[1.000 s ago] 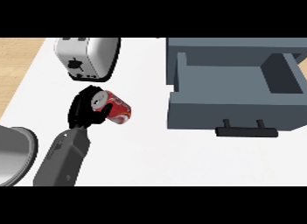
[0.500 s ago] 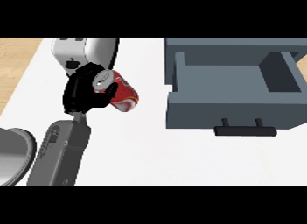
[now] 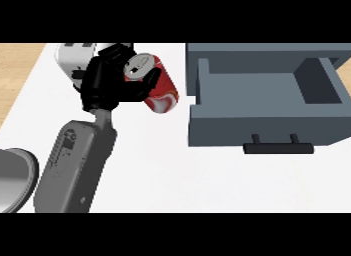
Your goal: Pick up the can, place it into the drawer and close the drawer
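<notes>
The left hand (image 3: 108, 82) has its fingers curled round the red can (image 3: 156, 82) at upper centre-left, mid-carry; next it should travel right, over the open drawer (image 3: 270, 122), then release

- The drawer (image 3: 270, 95) was seen pulled open, its top unblocked.
- Bare worktop (image 3: 170, 165) lay before it.
- A toaster (image 3: 74, 62) stood behind the left robot hand (image 3: 108, 82).
</notes>
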`<state>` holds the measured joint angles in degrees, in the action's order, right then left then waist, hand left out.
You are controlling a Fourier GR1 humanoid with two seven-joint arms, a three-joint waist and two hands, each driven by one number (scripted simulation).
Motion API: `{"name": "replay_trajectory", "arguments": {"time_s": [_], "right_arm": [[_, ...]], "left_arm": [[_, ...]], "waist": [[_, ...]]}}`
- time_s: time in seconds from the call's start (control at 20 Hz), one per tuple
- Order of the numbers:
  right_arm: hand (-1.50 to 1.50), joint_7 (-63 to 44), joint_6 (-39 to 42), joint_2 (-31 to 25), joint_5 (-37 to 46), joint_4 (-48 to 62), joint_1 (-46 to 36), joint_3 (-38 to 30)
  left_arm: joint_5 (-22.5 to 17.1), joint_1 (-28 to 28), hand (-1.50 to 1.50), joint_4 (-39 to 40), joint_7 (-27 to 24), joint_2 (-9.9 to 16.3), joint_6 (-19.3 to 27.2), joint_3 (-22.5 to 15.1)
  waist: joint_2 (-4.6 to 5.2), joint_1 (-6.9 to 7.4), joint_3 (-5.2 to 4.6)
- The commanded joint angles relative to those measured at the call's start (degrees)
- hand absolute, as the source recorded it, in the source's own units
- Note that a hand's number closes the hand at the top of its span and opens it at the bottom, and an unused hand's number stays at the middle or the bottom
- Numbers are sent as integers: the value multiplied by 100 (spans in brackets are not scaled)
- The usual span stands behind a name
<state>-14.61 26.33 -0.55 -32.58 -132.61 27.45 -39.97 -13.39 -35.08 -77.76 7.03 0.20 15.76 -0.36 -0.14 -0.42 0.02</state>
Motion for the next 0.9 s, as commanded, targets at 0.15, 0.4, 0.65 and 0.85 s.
{"name": "replay_trajectory", "arguments": {"time_s": [0.15,0.4,0.65,0.85], "right_arm": [[-150,70,295,51,12,29,-3,-91],[-150,-138,38,27,208,189,-405,12],[-150,-158,-191,49,287,-67,-356,290],[-150,-61,74,50,34,129,-290,-87]], "left_arm": [[157,-904,150,180,507,-19,652,-178],[-64,-1257,150,380,535,-20,1036,-586],[-238,-2112,150,1414,170,-20,1265,-556],[-371,-2499,150,1672,189,-20,1530,-761]], "waist": [[10,-33,-1],[13,-18,-1],[26,-64,-1],[14,-62,0]]}}
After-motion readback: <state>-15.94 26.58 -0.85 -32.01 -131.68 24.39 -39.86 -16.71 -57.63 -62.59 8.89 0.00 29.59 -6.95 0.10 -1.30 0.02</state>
